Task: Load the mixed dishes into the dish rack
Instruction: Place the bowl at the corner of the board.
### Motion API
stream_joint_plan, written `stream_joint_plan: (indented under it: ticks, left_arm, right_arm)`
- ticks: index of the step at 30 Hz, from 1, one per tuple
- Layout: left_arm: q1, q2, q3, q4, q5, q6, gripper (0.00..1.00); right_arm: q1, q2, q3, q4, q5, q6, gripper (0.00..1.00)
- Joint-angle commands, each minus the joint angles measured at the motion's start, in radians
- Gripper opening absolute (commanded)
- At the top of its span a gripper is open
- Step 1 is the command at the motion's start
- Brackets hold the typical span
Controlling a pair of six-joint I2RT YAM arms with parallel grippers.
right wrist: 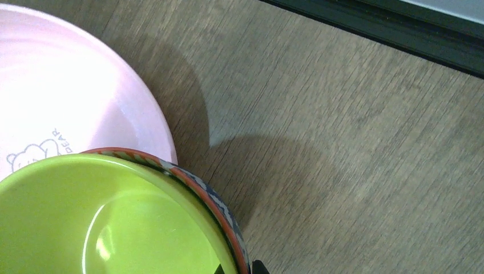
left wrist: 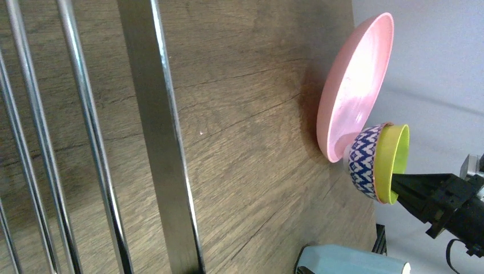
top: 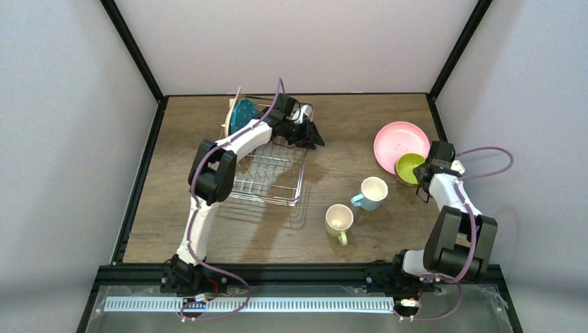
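The silver wire dish rack (top: 274, 182) stands left of centre; its bars (left wrist: 157, 137) fill the left part of the left wrist view. A teal dotted plate (top: 243, 114) and a tan plate (top: 236, 101) stand on edge at its far end. My left gripper (top: 310, 139) hovers over the rack's far right corner, open and empty. The pink plate (top: 399, 142) lies at the right. The lime-inside patterned bowl (top: 410, 167) touches its near rim. My right gripper (right wrist: 240, 268) is shut on the bowl's rim (right wrist: 222, 220), one finger inside, one outside. The light-blue mug (top: 373, 193) and the yellow-green mug (top: 339, 220) stand upright.
Black frame rails run along the table's left, right and far edges. Bare wood lies between the rack and the pink plate. The two mugs stand near the front between the arms. In the left wrist view the mug (left wrist: 348, 262) shows at the bottom edge.
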Motion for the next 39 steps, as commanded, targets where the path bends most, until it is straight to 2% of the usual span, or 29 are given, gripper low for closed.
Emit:
stream_joint_plan:
  ticks: [1, 7, 18, 33, 39]
  left_arm:
    - [0.040, 0.053, -0.072, -0.211, -0.126, 0.042, 1.00]
    - [0.041, 0.049, -0.066, -0.212, -0.129, 0.037, 1.00]
    - [0.040, 0.045, -0.058, -0.213, -0.118, 0.016, 1.00]
    - [0.041, 0.033, -0.054, -0.255, -0.127, 0.019, 1.00]
    - [0.041, 0.045, -0.009, -0.288, -0.130, 0.029, 1.00]
  right_arm:
    - [-0.002, -0.022, -0.032, 0.047, -0.003, 0.048, 0.01]
    - [-0.001, -0.069, -0.013, 0.053, -0.008, 0.033, 0.01]
    - [-0.002, -0.117, 0.060, -0.049, 0.006, 0.011, 0.01]
    - [-0.001, -0.207, -0.083, -0.083, -0.020, 0.044, 0.01]
    - [-0.002, -0.175, -0.120, -0.040, -0.041, 0.056, 0.09]
